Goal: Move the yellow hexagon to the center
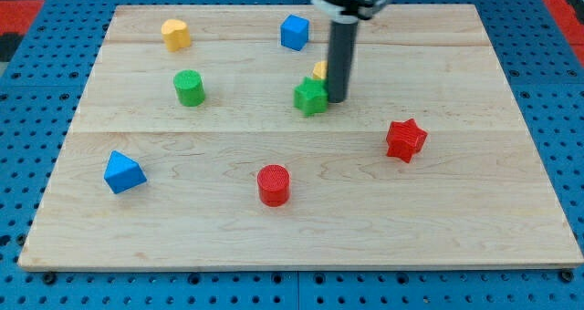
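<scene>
My tip [337, 101] rests on the wooden board [511, 210] just right of a green star-like block [310, 97]. A yellow block [319, 70], mostly hidden behind the rod, shows as a small patch just left of the rod and above the green block; its shape cannot be made out. Another yellow block [176, 35] with rounded sides sits near the view's top left. The tip stands close beside the green block and the hidden yellow one; contact cannot be told.
A blue cube [295, 32] sits at the top centre, a green cylinder [190, 88] at the left, a blue triangular block [123, 172] at the lower left, a red cylinder [273, 184] at the lower centre, a red star [405, 139] at the right.
</scene>
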